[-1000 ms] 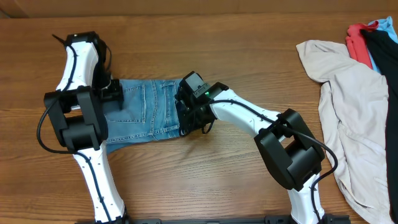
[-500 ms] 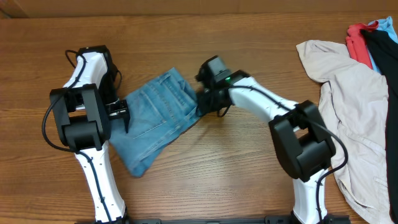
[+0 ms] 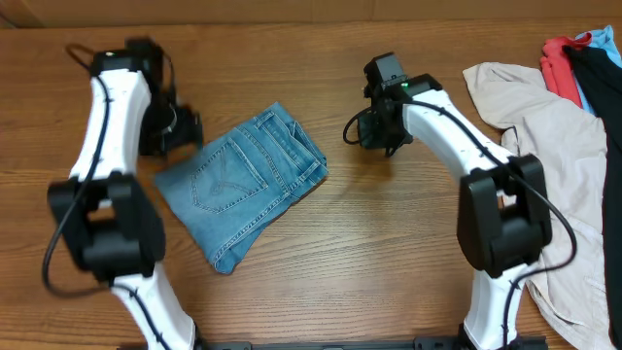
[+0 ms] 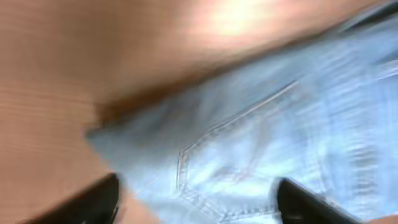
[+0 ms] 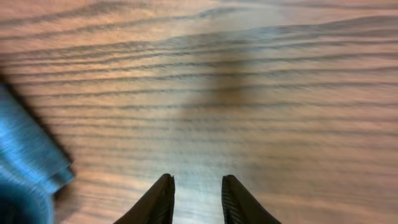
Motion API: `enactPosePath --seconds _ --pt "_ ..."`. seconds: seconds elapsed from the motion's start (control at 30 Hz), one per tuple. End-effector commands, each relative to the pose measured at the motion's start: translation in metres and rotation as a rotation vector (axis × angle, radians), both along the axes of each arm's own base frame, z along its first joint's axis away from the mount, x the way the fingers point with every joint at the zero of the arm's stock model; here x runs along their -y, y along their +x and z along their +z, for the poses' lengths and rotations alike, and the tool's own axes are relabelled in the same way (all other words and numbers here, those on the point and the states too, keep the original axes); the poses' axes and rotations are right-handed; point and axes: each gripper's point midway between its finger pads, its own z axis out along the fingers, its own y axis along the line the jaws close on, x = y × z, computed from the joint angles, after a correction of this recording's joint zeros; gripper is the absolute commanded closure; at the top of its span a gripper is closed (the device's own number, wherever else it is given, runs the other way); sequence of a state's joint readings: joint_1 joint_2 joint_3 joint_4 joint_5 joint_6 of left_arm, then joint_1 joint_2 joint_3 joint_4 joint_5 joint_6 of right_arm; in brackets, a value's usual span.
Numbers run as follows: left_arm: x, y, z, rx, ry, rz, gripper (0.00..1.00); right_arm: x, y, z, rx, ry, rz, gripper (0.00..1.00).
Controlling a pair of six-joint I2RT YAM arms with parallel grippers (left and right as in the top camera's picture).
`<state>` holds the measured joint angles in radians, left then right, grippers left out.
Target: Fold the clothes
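The folded jeans [image 3: 243, 185] are lying flat on the wooden surface [image 3: 389, 262], back pocket up, in between the two pincers. Left pincer [image 3: 185, 132] is right at the bundle's edge, fingers spread wide with denim under them, not gripping anything. Right pincer [image 3: 362, 131] is near the other side, off the fabric and over wood, fingers just a narrow gap apart and empty. Past it there's a beige garment [image 3: 549, 146] in a heap.

White links [image 3: 112, 107], black joints [image 3: 107, 228], black cables [image 3: 347, 126], green LED [image 3: 398, 85].
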<state>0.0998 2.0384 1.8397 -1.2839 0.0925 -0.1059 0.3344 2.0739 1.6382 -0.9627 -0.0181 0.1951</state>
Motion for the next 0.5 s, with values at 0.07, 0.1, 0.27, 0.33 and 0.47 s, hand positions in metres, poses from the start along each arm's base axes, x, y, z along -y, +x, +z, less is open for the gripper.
enactPosePath --seconds 0.07,0.1,0.27,0.33,0.47 --pt "0.044 0.042 0.035 0.272 -0.117 -0.282 0.04 0.003 0.003 0.083 0.159 0.039 -0.027 0.69" --pt "0.048 0.047 0.031 0.283 -0.119 -0.306 0.03 0.004 -0.002 0.087 0.151 0.04 -0.028 0.69" --pt "0.073 0.059 -0.008 0.258 -0.158 -0.467 0.0 0.011 -0.022 0.086 0.079 0.025 -0.049 0.69" --pt "0.084 0.066 -0.029 0.237 -0.175 -0.527 0.0 0.012 -0.027 0.085 0.058 0.018 -0.048 0.69" --pt "0.084 0.079 -0.055 0.226 -0.164 -0.526 0.0 0.013 -0.031 0.083 0.042 0.013 -0.048 0.69"
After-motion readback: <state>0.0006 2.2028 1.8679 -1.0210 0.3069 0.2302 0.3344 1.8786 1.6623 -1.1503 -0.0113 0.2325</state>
